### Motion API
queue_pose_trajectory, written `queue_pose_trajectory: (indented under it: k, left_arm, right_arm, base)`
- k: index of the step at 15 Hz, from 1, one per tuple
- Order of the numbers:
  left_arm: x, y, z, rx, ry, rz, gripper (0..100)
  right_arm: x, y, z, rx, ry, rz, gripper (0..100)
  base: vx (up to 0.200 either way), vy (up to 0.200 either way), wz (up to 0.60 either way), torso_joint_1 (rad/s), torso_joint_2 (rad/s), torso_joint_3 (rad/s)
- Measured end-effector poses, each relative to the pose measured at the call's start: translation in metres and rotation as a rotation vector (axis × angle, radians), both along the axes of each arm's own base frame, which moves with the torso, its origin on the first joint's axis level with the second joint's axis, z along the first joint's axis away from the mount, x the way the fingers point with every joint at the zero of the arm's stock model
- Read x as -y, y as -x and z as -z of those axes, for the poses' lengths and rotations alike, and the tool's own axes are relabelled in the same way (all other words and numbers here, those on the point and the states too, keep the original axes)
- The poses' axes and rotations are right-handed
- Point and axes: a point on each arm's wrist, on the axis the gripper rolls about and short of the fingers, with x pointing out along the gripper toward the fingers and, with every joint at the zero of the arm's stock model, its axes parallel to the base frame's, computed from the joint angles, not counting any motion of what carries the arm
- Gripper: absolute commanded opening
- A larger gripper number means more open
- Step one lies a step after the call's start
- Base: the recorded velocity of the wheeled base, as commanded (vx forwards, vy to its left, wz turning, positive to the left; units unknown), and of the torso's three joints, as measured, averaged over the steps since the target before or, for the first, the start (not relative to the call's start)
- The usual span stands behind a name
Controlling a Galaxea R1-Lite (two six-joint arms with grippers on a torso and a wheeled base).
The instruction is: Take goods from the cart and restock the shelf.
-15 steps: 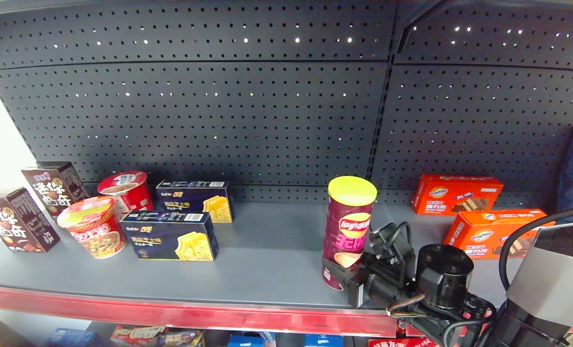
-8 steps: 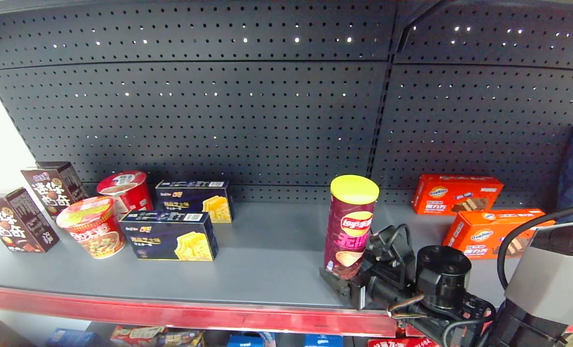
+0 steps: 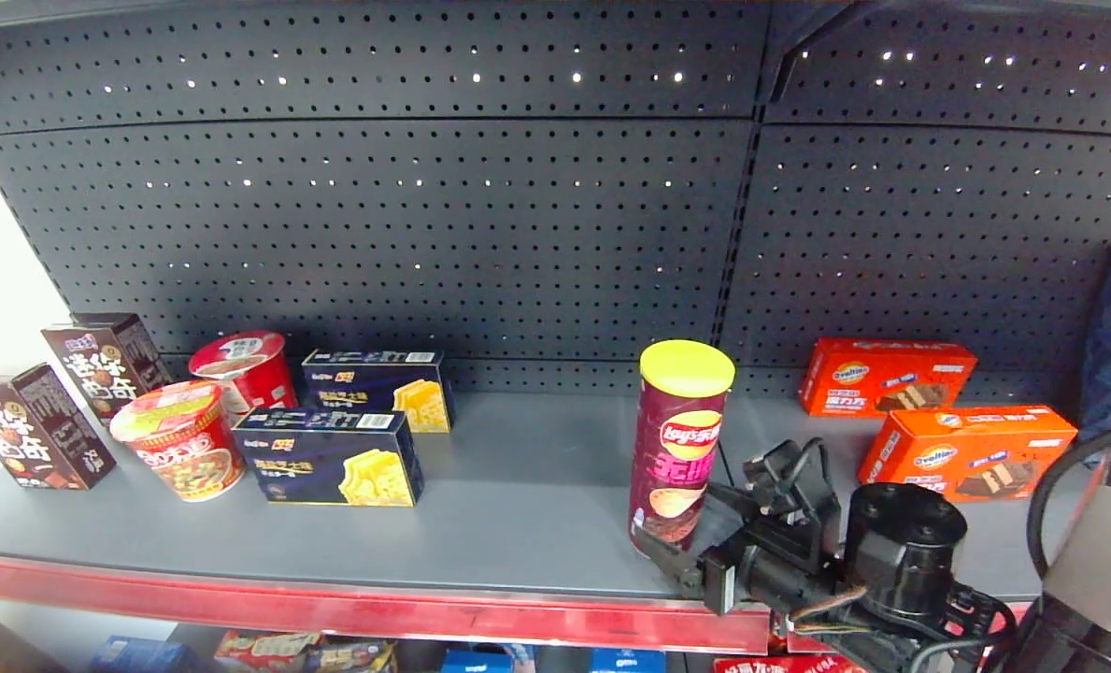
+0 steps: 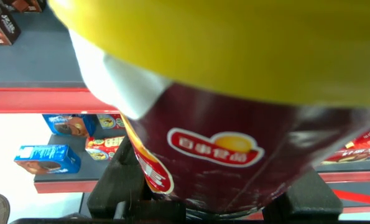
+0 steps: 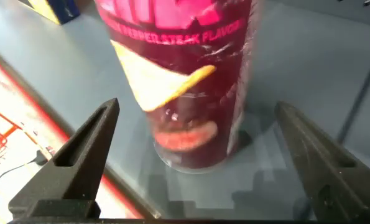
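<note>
Right gripper [image 5: 197,112]: jaws spread wide either side of the chip can's [image 3: 681,439] foot, not touching it. The can stands upright on the shelf [image 3: 518,509], near the front lip, with orange boxes [image 3: 966,449] farther back to its right. I judge the step is backing out. I'd draw straight back and level, so no finger clips the base. Right wrist view gives me the gap on both sides; head view gives uprightness and placement. Left wrist view: left gripper [image 4: 216,202] clamped on a second can [image 4: 234,124].
</note>
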Motion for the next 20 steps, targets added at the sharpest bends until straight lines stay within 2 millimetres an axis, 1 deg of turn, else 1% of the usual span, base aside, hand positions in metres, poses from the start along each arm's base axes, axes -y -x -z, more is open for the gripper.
queue_pose_trajectory:
  k: [3, 6, 8, 11, 13, 15, 17, 20]
  left_arm:
    - [0.0, 0.0, 0.0, 0.0, 0.0, 0.0, 0]
    - [0.0, 0.0, 0.0, 0.0, 0.0, -0.001, 0]
    - [0.0, 0.0, 0.0, 0.002, 0.0, -0.006, 0]
    - [0.0, 0.0, -0.006, 0.028, 0.0, -0.005, 0]
    - [0.0, 0.0, -0.008, 0.034, 0.0, -0.001, 0]
    - [0.0, 0.0, -0.009, 0.041, 0.001, 0.002, 0]
    - [0.0, 0.0, -0.016, 0.064, 0.0, 0.003, 0]
    - [0.0, -0.001, -0.032, 0.11, 0.001, 0.008, 0]
  right_arm:
    - [0.014, 0.021, -0.011, 0.005, -0.001, -0.01, 100]
    - [0.032, 0.047, -0.02, 0.003, 0.003, -0.015, 100]
    - [0.047, 0.061, -0.025, 0.009, 0.001, 0.012, 100]
    - [0.068, 0.073, -0.034, 0.024, 0.019, 0.171, 100]
    - [0.079, 0.079, -0.037, 0.03, 0.047, 0.24, 100]
    - [0.094, 0.084, -0.042, 0.05, 0.069, 0.33, 100]
    - [0.114, 0.088, -0.051, 0.097, 0.079, 0.443, 100]
    - [0.139, 0.098, -0.064, 0.17, 0.075, 0.584, 100]
  base:
    - [0.0, 0.0, 0.0, 0.0, 0.0, 0.0]
    - [0.0, 0.0, 0.0, 0.0, 0.0, 0.0]
    - [0.0, 0.0, 0.0, 0.0, 0.0, 0.0]
    - [0.0, 0.0, 0.0, 0.0, 0.0, 0.0]
    - [0.0, 0.0, 0.0, 0.0, 0.0, 0.0]
    - [0.0, 0.0, 0.0, 0.0, 0.0, 0.0]
    - [0.0, 0.0, 0.0, 0.0, 0.0, 0.0]
    - [0.0, 0.0, 0.0, 0.0, 0.0, 0.0]
